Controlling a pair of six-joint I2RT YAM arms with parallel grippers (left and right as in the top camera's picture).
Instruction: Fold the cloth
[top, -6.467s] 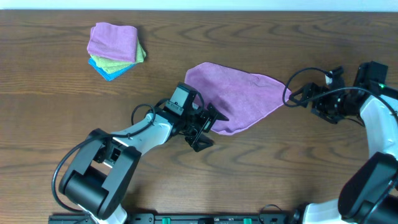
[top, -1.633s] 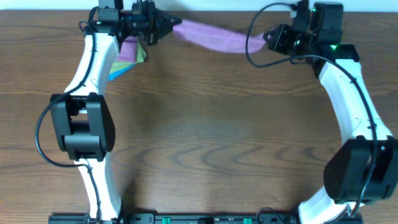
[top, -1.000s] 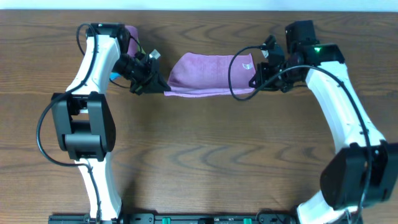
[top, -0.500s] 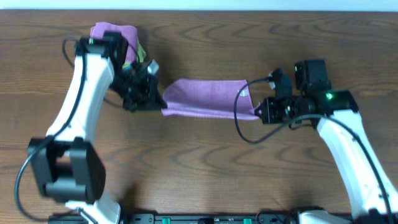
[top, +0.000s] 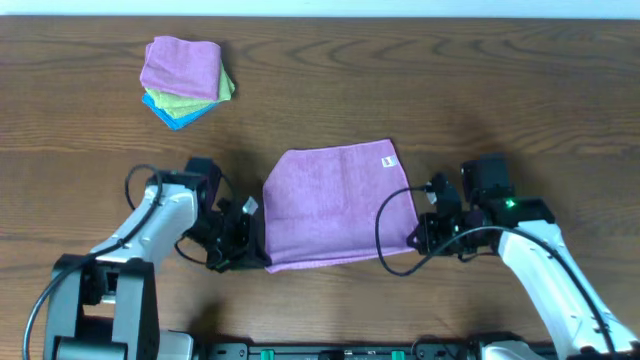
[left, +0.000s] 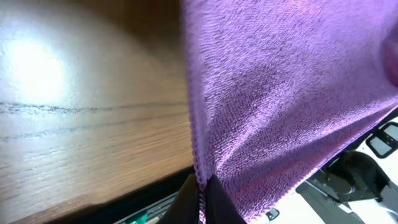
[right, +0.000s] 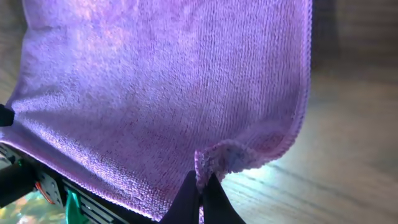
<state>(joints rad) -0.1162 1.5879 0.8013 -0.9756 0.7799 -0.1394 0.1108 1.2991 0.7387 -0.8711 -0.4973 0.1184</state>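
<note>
My left claw (top: 257, 257) and right claw (top: 415, 240) pinch the near corners of the lilac cloth (top: 335, 205), spread smooth on the brown wooden table (top: 400, 80).

The cloth (top: 335, 205), earlier a narrow band, now spread flat on the counter (top: 450, 110) (left pincer (top: 257, 261) and right pincer (top: 416, 240) drawn back toward the front edge).

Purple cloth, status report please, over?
Left gripper shut on cloth, near-left corner; right gripper shut on near-right. Cloth spread open, unfolded. Stacked cloths sit apart, far left.
</note>
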